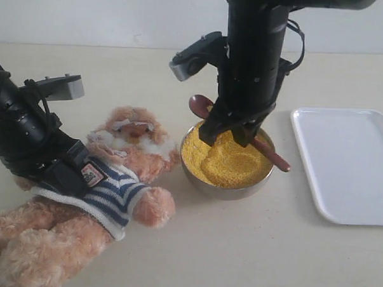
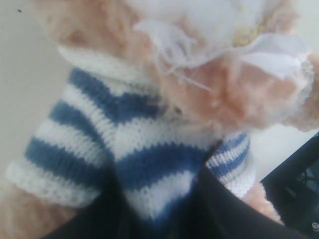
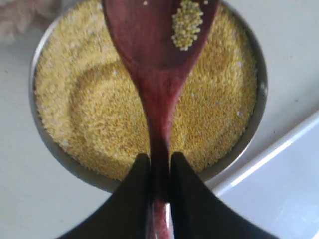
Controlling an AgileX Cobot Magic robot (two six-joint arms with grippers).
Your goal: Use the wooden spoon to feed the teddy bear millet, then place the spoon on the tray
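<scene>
The teddy bear (image 1: 136, 136) lies on its back at the left, head toward the metal bowl. My left gripper (image 1: 71, 169) is shut on its striped shirt (image 2: 149, 159), a black finger (image 2: 234, 209) on each side of the knit. Above the bowl of millet (image 1: 227, 163), my right gripper (image 1: 227, 133) is shut on the handle of the wooden spoon (image 1: 198, 105). The spoon's round bowl points toward the bear. In the right wrist view the spoon (image 3: 159, 64) carries a small clump of millet (image 3: 187, 24) over the millet mound (image 3: 99, 109). The white tray (image 1: 349, 163) lies right of the bowl.
The metal bowl's rim (image 3: 260, 94) stands close beside the tray's edge (image 3: 279, 189). The bear's legs reach the front left corner of the exterior view. A light wall runs behind the beige table (image 1: 238, 247).
</scene>
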